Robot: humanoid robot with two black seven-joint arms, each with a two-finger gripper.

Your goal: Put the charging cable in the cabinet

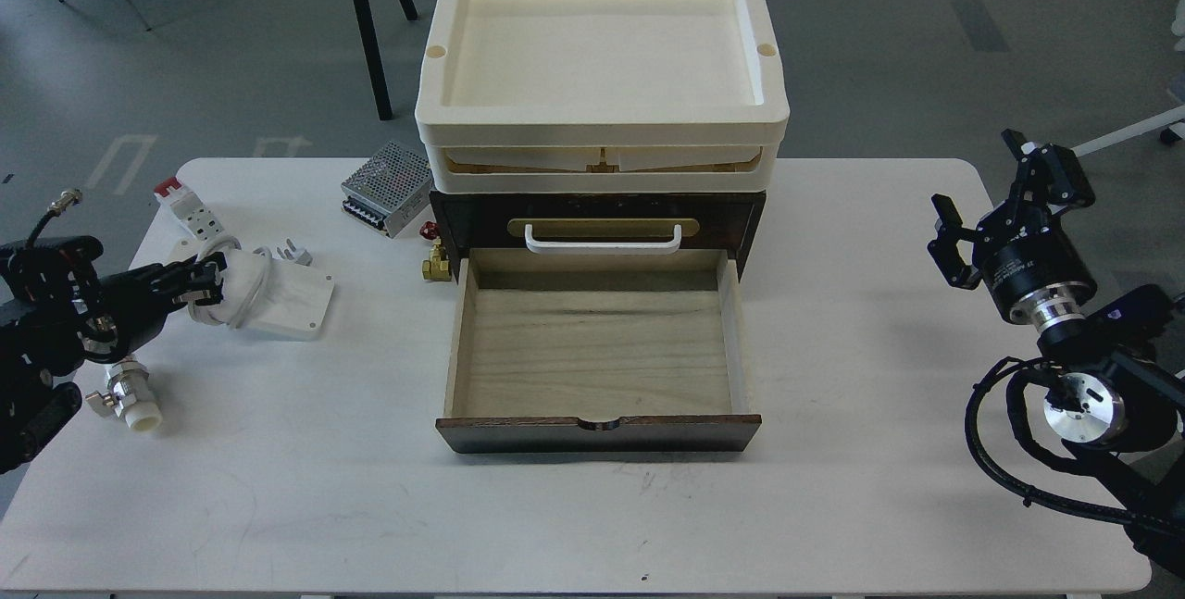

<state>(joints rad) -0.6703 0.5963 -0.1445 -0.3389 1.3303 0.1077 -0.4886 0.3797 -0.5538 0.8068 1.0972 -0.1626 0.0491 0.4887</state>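
Head view, the only view. The charging cable point(278, 300), a flat white brick with white cord looped about its middle and a plug at its upper edge, lies at the left of the frame on the white table point(592, 525), its left end tilted up. The left gripper point(202, 282), entering from the left edge, is closed on the cord-wrapped left end of the brick. The right gripper point(986, 210), at the right of the frame, hangs above the table with its fingers spread and holds nothing. The cabinet point(597, 219) stands at centre; its pale wood drawer point(597, 349) is pulled out toward the lower frame and shows nothing inside, and cream trays point(602, 131) are stacked above. The brick is judged rigid, smooth and moderately light; its cord is soft and may slip or unwind, so a hold across the wrapped middle, pinching cord and body together, seems the surest. Just beside the cable lie a white-and-red block point(190, 208) above it and a small metal fitting point(130, 403) below it; a perforated metal box point(387, 187) and a brass valve point(433, 264) sit at the cabinet's left side. The valve and the drawer's left wall lie along the likely path into the drawer, and the brick would need to be lifted above both.
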